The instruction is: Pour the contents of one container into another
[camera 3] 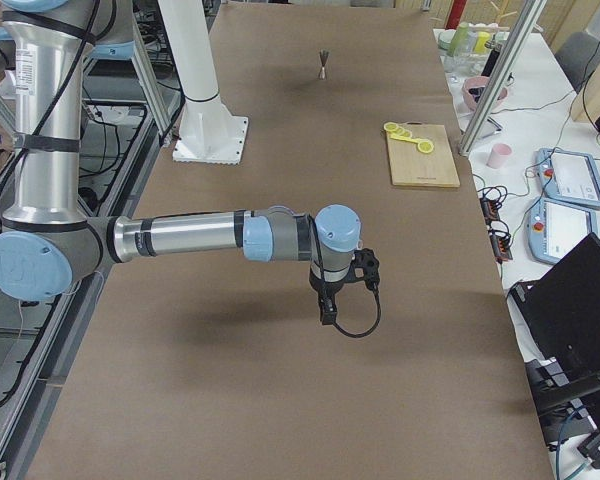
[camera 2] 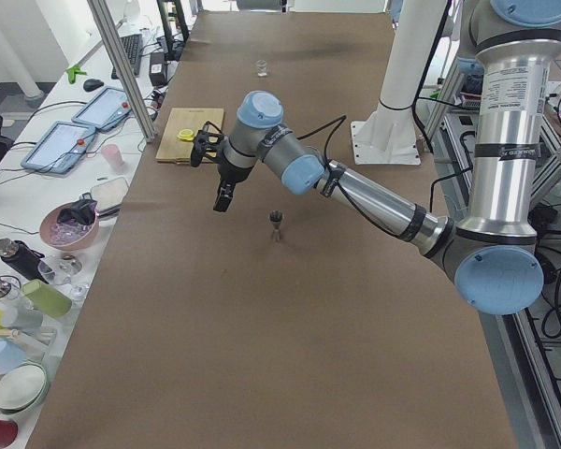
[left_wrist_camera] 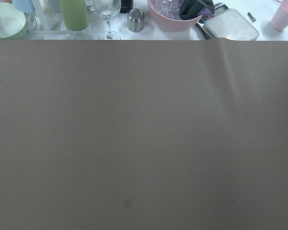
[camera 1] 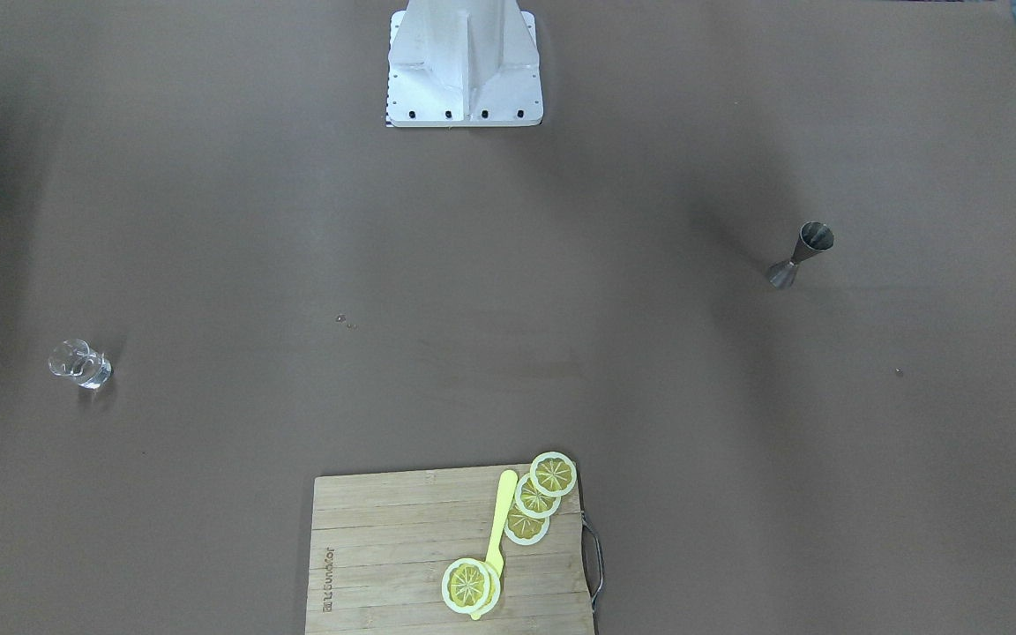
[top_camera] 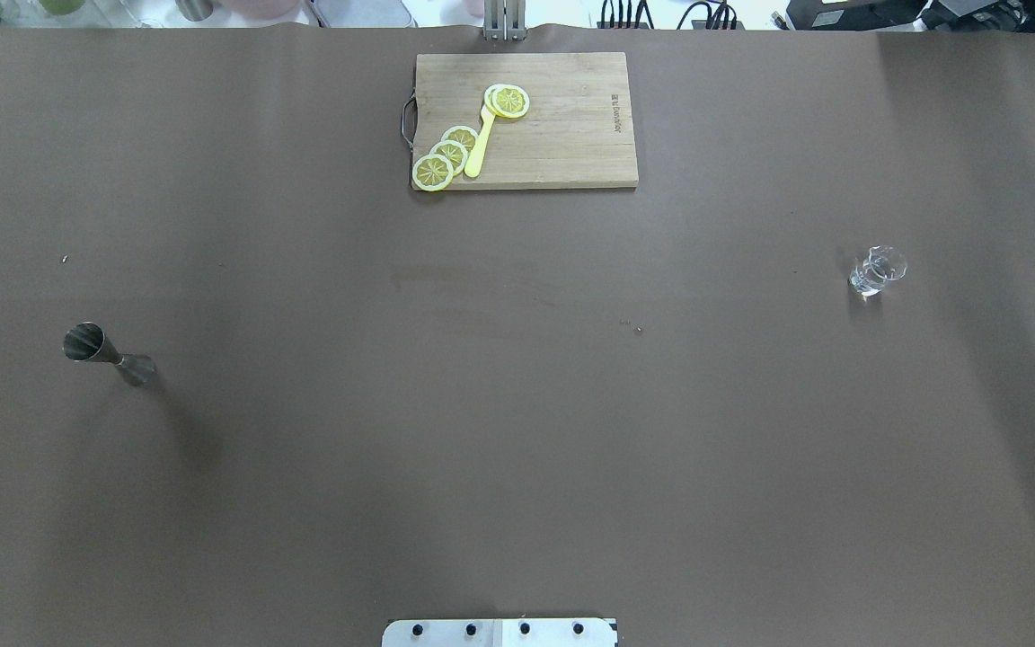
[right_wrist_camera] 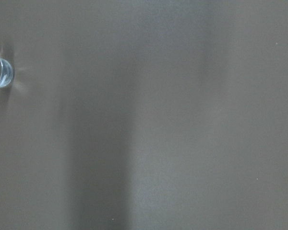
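Task not begun, judging by the layout: no container is held and nothing is tipped. Overhead view, near to far: steel jigger (top_camera: 109,356) upright at mid-left. Clear glass (top_camera: 877,270) upright at right, slightly higher in frame, well apart from the jigger. Cutting board (top_camera: 571,135) w/ lemon slices (top_camera: 446,155) and a yellow utensil (top_camera: 479,148) at top centre. Contents of the 2 vessels: can't tell. Still to do: grasp 1, carry it to the other, tip.

Left-side view: left arm (camera 2: 374,196) stretches over the table (top_camera: 517,404), left gripper (camera 2: 222,202) pointing down, raised beside the jigger, apart from it. Right-side view: right arm (camera 3: 180,238) reaches out low, right gripper (camera 3: 326,316) pointing down over bare table. Both look empty; fingers spread or closed, can't tell.
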You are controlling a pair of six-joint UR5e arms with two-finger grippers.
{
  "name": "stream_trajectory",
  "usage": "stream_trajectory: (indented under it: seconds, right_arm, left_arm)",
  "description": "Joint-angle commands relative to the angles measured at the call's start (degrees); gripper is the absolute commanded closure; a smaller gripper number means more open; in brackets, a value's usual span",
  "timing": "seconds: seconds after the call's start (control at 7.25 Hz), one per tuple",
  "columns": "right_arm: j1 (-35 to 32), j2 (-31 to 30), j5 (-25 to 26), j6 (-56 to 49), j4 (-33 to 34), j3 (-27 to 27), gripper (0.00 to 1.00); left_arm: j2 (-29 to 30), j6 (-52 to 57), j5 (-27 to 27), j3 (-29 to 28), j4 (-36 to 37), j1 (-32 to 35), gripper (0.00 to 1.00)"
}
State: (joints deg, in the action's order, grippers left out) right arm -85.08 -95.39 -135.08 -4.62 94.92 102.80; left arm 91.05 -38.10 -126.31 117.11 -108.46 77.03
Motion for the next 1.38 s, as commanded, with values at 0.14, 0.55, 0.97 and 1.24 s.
stream_trajectory:
  seconds: [0.14,0.55,0.97,1.24]
  right_arm:
    - [3.25,3.10,2.45,0.14,0.00,-0.67,0.00]
    - [5.45,3.19,2.19,0.06,0.00,-0.24,0.00]
    - [7.29,4.58,2.71,-0.04,0.00,-0.58,0.00]
    - [7.65,4.68,2.37,-0.47,-0.09,-0.15,0.00]
  left_arm:
    - [-1.65,-7.85,10.60,4.52,-5.69,-7.57,0.03]
    - [-7.00,-14.27,20.27,6.54,-14.57,-15.04,0.03]
    - [-16.06,-16.57,30.15,8.75,-24.32,-21.30,0.03]
    - [-19.23,-16.57,35.04,8.84,-28.54,-23.66,0.03]
